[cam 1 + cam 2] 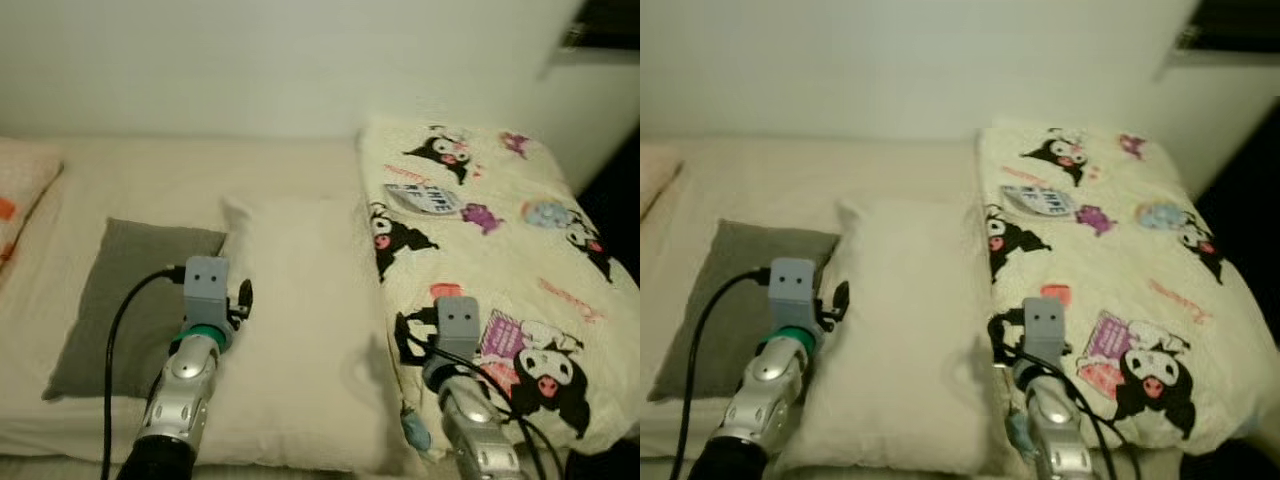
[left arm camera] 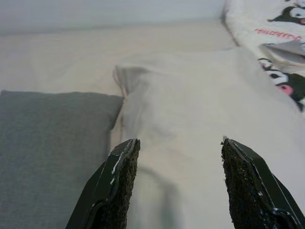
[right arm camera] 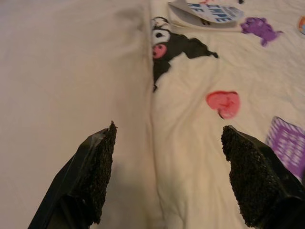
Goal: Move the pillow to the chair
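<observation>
Cream pillow [image 1: 300, 330] on bed, left tool [image 2: 175, 183] and right tool [image 3: 167, 174] both spread apart over its edges.

Home bedroom, bed [image 1: 150, 170] against wall, cartoon-print quilt [image 1: 490, 270], pillows [image 1: 300, 330]

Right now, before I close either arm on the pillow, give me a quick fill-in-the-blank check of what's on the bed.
1. The white pillow lies between the ____ cushion and the cartoon-print blanket.
2. The left gripper has its jaws ____.
3. The right gripper straddles the seam between pillow and ____.

Missing words: grey; open; blanket
</observation>
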### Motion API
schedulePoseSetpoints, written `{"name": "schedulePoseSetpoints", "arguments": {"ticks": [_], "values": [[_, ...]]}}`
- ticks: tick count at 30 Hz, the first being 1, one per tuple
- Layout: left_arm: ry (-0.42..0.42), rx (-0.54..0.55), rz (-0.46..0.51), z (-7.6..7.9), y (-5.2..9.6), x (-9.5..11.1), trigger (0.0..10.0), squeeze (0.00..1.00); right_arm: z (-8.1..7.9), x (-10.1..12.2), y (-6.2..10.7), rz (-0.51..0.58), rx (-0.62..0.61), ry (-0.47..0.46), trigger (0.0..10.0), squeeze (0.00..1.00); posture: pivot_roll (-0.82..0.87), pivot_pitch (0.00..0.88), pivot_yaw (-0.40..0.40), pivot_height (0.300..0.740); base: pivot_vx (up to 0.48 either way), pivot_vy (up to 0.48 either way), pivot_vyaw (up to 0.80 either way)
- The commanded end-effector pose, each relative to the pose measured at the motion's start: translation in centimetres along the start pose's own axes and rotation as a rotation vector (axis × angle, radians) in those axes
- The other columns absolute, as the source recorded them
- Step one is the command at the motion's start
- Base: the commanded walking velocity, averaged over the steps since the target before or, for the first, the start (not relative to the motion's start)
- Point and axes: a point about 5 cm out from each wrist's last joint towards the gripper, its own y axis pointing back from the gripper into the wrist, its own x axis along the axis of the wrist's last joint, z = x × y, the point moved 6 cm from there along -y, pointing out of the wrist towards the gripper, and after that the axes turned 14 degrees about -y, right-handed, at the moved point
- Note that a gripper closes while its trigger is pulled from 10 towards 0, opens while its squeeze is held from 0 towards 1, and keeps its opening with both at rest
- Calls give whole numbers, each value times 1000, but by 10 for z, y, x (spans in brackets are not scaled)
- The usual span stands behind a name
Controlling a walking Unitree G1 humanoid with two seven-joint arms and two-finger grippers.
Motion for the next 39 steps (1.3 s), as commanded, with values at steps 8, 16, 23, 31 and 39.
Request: {"name": "schedulePoseSetpoints", "arguments": {"ticks": [8, 16, 23, 31, 39], "values": [[-13, 6, -40, -6, 7, -14, 10000, 0, -3, -8, 3, -29, 0, -16, 10000, 0, -4, 52, 22, 740, 0, 0, 0], [-22, 5, -42, -9, 8, -15, 10000, 0, -3, -8, 2, -27, -5, -34, 10000, 0, 1, 43, 18, 725, 0, 0, 0], [-22, -5, -43, -6, 8, -16, 10000, 0, -4, -7, 2, -24, -4, -35, 10000, 0, -1, 34, 16, 690, 0, 0, 0], [-23, -9, -47, -5, 10, -17, 10000, 0, -4, -9, 3, -25, -2, -26, 10000, 0, 1, 27, 11, 661, 0, 0, 0], [-31, -12, -55, -6, 10, -20, 10000, 0, -5, -10, 3, -30, 4, -21, 10000, 0, 4, 27, 10, 621, 0, 0, 0]]}}
